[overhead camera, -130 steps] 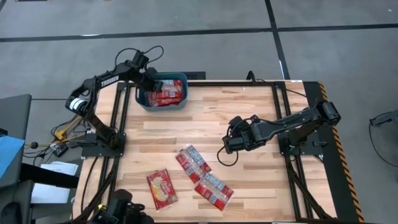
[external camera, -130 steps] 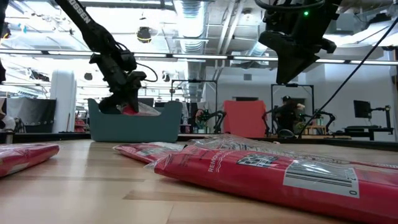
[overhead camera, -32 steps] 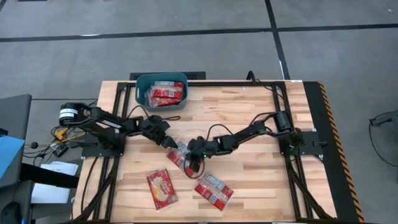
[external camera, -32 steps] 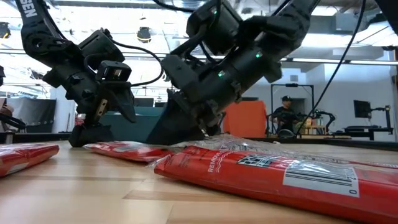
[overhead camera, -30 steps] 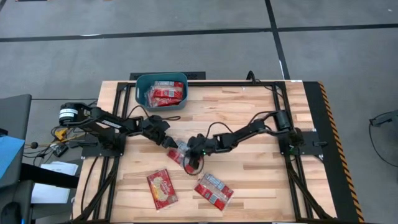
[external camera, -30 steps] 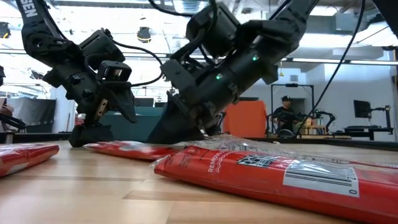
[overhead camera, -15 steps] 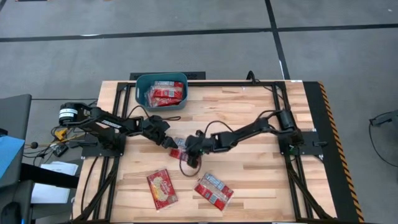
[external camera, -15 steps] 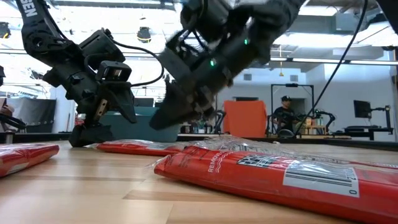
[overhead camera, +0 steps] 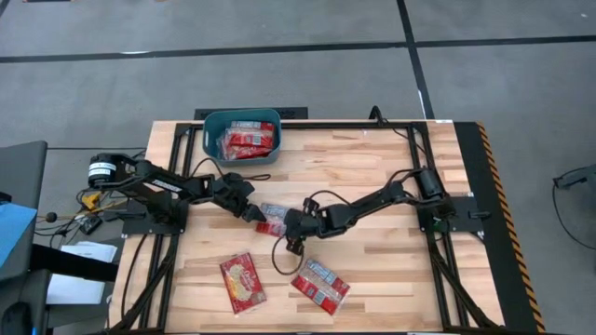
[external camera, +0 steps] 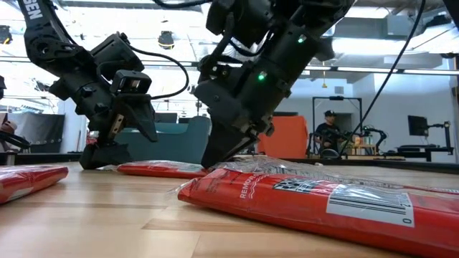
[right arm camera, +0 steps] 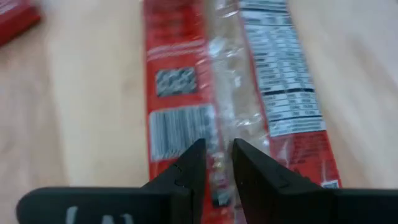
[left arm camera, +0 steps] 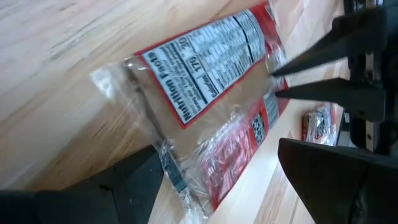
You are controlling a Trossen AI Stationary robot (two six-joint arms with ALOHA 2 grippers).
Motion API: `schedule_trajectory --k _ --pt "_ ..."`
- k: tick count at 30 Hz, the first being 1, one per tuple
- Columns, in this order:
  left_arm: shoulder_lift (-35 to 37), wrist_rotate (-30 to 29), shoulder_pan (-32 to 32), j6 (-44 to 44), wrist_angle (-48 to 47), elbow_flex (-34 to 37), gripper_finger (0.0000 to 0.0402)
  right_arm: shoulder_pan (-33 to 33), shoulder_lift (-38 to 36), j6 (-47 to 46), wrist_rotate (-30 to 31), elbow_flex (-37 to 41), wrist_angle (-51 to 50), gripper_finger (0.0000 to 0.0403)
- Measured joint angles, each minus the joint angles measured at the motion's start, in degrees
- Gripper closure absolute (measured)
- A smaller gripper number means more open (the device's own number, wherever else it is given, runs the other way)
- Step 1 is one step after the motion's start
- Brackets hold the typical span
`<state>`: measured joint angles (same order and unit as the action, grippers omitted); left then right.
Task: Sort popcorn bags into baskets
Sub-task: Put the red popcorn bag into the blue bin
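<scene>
Bright ceiling lights are backlighting the dark arms in the low view, while the right wrist view is blurring.

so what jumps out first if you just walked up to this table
Both arms meet mid-table over one bag: the left tool sits at one end of it, the right tool is part open over the clear seam at the other. Behind them, at the far edge, a teal basket already holds red bags. Two more bags lie loose at the near edge.
</scene>
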<state>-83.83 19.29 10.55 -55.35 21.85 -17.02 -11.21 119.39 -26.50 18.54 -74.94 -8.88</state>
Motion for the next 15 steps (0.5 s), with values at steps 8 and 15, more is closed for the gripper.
schedule_trajectory --k 8,15 --pt "0.0 -0.3 0.0 -0.8 0.5 0.1 0.0091 3.4 0.0 3.0 -0.4 0.0 3.1 0.0296" --pt "-0.1 -2.1 0.0 -1.5 1.8 0.1 0.0091 4.6 0.0 5.6 -0.6 0.0 6.6 0.0296"
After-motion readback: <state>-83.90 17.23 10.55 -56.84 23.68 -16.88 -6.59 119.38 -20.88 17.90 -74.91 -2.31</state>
